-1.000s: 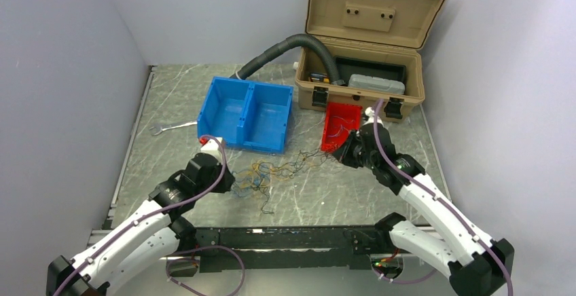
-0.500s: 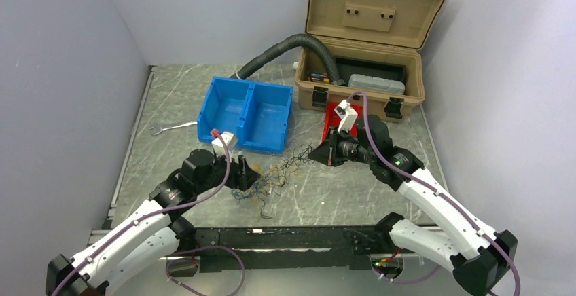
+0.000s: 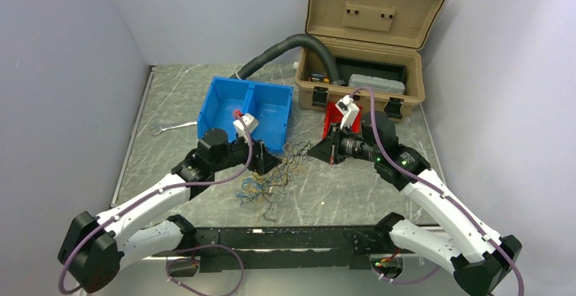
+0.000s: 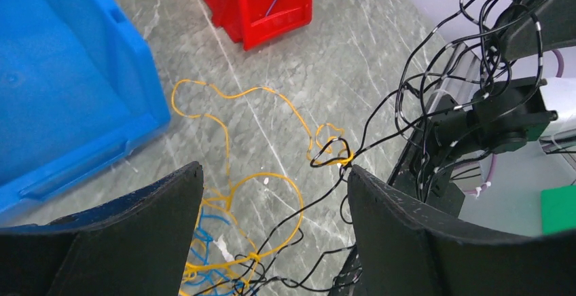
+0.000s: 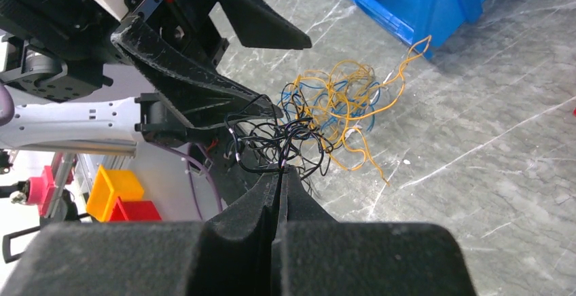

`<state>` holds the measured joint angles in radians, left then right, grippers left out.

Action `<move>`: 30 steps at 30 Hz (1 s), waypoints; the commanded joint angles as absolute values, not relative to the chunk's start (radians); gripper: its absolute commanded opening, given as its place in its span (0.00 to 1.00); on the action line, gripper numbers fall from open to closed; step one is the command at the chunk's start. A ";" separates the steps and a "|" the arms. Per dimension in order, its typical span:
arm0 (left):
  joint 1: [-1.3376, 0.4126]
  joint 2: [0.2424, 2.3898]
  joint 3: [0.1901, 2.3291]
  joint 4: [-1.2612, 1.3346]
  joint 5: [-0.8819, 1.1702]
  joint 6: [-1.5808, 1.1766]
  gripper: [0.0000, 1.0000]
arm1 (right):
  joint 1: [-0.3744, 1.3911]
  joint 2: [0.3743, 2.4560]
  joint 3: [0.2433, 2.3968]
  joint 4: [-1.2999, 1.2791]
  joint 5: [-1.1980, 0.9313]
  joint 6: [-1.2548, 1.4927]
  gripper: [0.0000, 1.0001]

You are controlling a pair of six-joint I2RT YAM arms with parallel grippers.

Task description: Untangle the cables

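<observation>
1. My left gripper [image 3: 270, 163] stands wide open. Thin strands show in the gap between its fingers [image 4: 136, 235], but I cannot tell whether any touch them.
2. Half a second ago this gripper sat lower, nearer the arm bases. It has since swung forward and toward the right arm.
3. My right gripper [image 3: 314, 152] is closed tight. Its fingers [image 5: 302, 208] are pressed flat together and pinch a black strand [image 5: 261, 152] of the cables [image 3: 261, 186] right at the tips.
4. The right gripper has barely shifted in the last half second. A full second ago it pointed down over the red bin [image 3: 332, 117], which now lies behind it.
5. The two grippers face each other, tips near but apart, with black loops hanging between them.
6. The yellow-orange and blue bulk of the cables lies on the table [image 3: 353, 187], below the left gripper and toward the bases from it.
7. A second ago the whole tangle lay low between the arms. Now its black part is drawn up to the right gripper's tips.
8. One yellow loop runs ahead of the left gripper's open fingers, beside the blue bin [image 3: 227, 109], which sits just off that gripper's left side.
</observation>
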<state>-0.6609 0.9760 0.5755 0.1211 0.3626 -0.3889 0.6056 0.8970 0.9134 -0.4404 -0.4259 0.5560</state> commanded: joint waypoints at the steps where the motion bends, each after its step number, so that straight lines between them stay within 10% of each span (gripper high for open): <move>1: -0.665 1.022 0.620 0.277 0.466 -0.388 0.80 | 0.610 0.884 0.956 -0.434 -0.443 0.543 0.00; 19: -0.678 1.161 0.605 0.382 0.569 -0.463 0.77 | 0.611 0.882 0.906 -0.356 -0.484 0.584 0.00; 22: -0.680 1.210 0.628 0.321 0.504 -0.461 0.62 | 0.611 0.871 0.916 -0.363 -0.467 0.586 0.00; 27: -0.678 1.273 0.632 0.247 0.425 -0.485 0.00 | 0.611 0.818 0.949 -0.417 -0.387 0.569 0.00; 30: -0.671 1.286 0.619 0.210 0.373 -0.497 0.00 | 0.611 0.769 0.966 -0.460 -0.287 0.565 0.00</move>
